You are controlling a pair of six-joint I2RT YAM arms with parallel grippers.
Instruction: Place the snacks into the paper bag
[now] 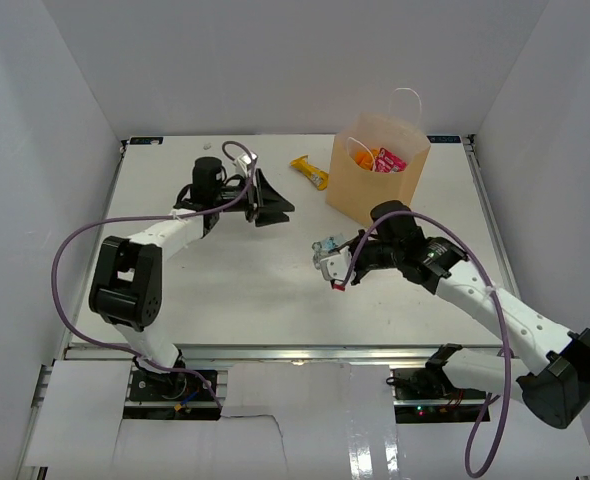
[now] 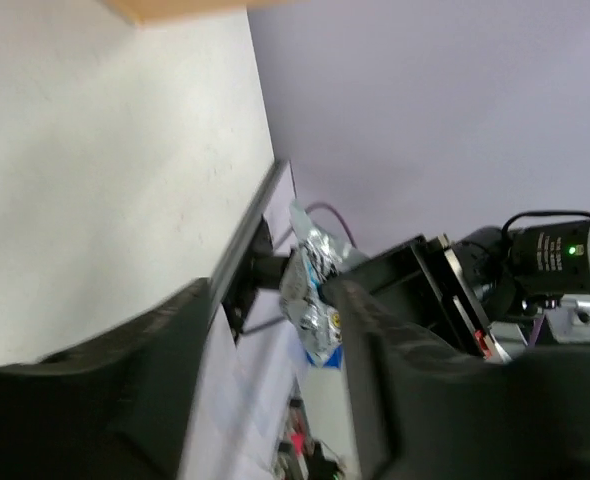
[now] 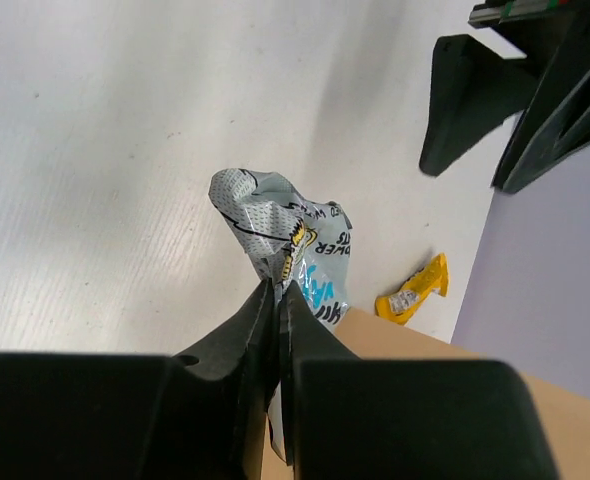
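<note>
Upright paper bag (image 1: 358,192) holds orange and pink snacks (image 1: 380,158); yellow bar (image 1: 309,172) lies beside; grey-blue packet (image 3: 293,240) hangs pinched.

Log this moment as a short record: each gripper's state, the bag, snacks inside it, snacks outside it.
left gripper: open, empty
right gripper: shut on crumpled grey-blue foil packet, on the bag's near side
tan kraft paper bag: upright, top open, far half of white table
inside bag: orange packet, red-pink packet
outside bag: yellow bar lying on table, left of bag; the held packet
</note>
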